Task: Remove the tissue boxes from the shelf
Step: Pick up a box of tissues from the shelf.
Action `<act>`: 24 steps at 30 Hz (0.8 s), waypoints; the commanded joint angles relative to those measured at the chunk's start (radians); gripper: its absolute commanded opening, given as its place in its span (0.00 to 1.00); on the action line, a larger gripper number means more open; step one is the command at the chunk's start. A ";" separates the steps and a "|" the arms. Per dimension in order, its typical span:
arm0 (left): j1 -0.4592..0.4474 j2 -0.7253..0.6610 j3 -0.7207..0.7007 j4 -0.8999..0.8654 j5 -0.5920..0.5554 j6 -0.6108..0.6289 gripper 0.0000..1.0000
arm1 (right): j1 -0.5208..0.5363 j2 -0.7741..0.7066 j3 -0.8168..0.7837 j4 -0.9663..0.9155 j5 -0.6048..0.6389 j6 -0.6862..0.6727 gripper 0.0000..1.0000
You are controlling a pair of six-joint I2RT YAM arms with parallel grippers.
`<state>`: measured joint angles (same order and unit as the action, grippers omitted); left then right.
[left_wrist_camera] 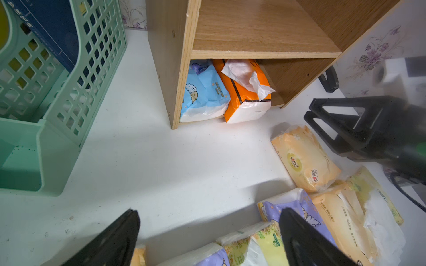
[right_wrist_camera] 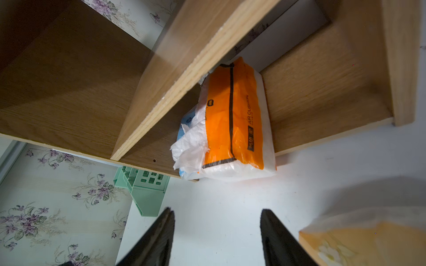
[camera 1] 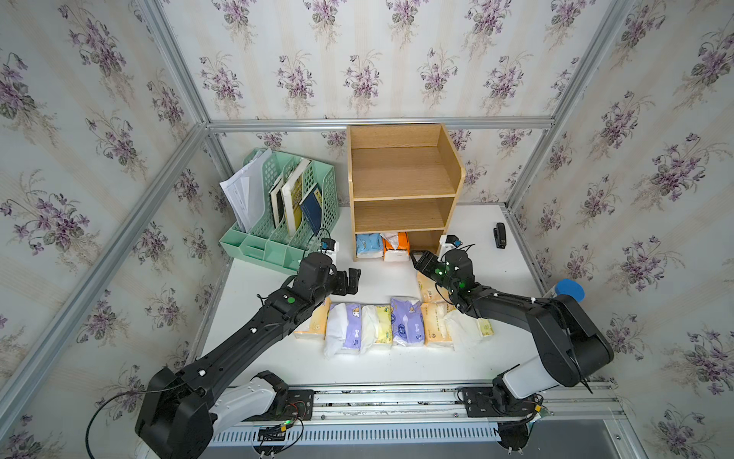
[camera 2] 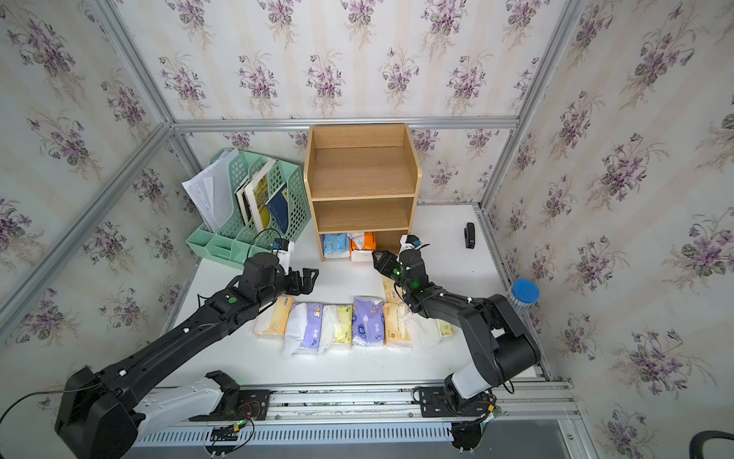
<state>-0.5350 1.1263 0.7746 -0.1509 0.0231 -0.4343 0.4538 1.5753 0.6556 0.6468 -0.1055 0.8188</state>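
The wooden shelf point(camera 1: 401, 190) stands at the back of the table; its two upper tiers are bare. In the bottom tier a light blue tissue box point(camera 1: 368, 245) lies beside an orange one point(camera 1: 397, 247) with white tissue sticking out, both also in the left wrist view as the blue point(left_wrist_camera: 205, 92) and the orange point(left_wrist_camera: 244, 92). Several more tissue boxes point(camera 1: 393, 326) lie in a row on the table. My right gripper point(camera 1: 418, 260) is open and empty just in front of the bottom tier, right of the orange box point(right_wrist_camera: 232, 119). My left gripper point(camera 1: 348, 281) is open and empty over the table.
A mint-green mesh file rack point(camera 1: 278, 222) with books and papers stands left of the shelf. A small black object point(camera 1: 499, 235) lies on the table at the right, and a blue-lidded container point(camera 1: 568, 290) sits at the right edge. Wallpapered walls close in three sides.
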 commanded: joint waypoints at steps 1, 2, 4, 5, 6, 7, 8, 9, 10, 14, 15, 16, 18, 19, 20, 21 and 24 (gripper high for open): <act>0.003 0.008 0.002 0.047 0.009 -0.003 0.99 | 0.003 0.051 0.028 0.064 0.030 -0.027 0.64; 0.003 0.009 0.002 0.047 0.005 -0.003 0.99 | 0.002 0.068 0.038 0.064 0.032 -0.030 0.64; 0.006 0.011 0.002 0.049 0.000 0.000 0.99 | 0.003 0.108 0.062 0.068 0.026 -0.038 0.64; 0.006 0.013 0.002 0.051 0.001 -0.001 0.99 | 0.003 0.122 0.071 0.070 0.026 -0.037 0.64; 0.006 0.015 0.002 0.053 0.002 -0.001 0.99 | 0.002 0.138 0.077 0.079 0.027 -0.036 0.64; 0.006 0.016 0.002 0.053 0.004 0.001 0.99 | 0.003 0.151 0.082 0.090 0.027 -0.035 0.64; 0.006 0.017 0.003 0.053 0.005 0.002 0.99 | 0.002 0.162 0.086 0.101 0.027 -0.032 0.64; 0.006 0.019 0.002 0.055 0.005 0.000 0.99 | 0.002 0.173 0.092 0.109 0.027 -0.030 0.64; 0.006 0.020 0.002 0.055 0.005 0.000 0.99 | 0.004 0.184 0.099 0.112 0.027 -0.030 0.64; 0.009 0.028 0.002 0.060 0.005 -0.003 0.99 | 0.008 0.223 0.134 0.098 0.041 -0.039 0.65; 0.007 0.030 0.002 0.061 0.007 -0.004 0.99 | 0.008 0.236 0.143 0.093 0.047 -0.040 0.65; 0.008 0.030 0.002 0.061 0.009 -0.005 0.99 | 0.011 0.246 0.149 0.087 0.051 -0.042 0.65; 0.008 0.031 -0.001 0.061 0.012 -0.009 0.99 | 0.014 0.270 0.161 0.082 0.057 -0.046 0.65; 0.007 0.032 -0.004 0.063 0.014 -0.010 0.99 | 0.016 0.282 0.167 0.080 0.059 -0.043 0.65; 0.008 0.031 -0.006 0.065 0.015 -0.010 0.99 | 0.016 0.293 0.174 0.076 0.056 -0.043 0.64; 0.007 0.032 -0.006 0.066 0.016 -0.012 0.99 | 0.017 0.304 0.181 0.072 0.053 -0.044 0.63; 0.007 0.036 -0.007 0.070 0.021 -0.017 0.99 | 0.025 0.324 0.199 0.056 0.058 -0.055 0.59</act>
<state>-0.5285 1.1587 0.7700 -0.1120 0.0334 -0.4427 0.4725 1.8889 0.8413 0.7116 -0.0635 0.7822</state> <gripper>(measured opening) 0.990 0.594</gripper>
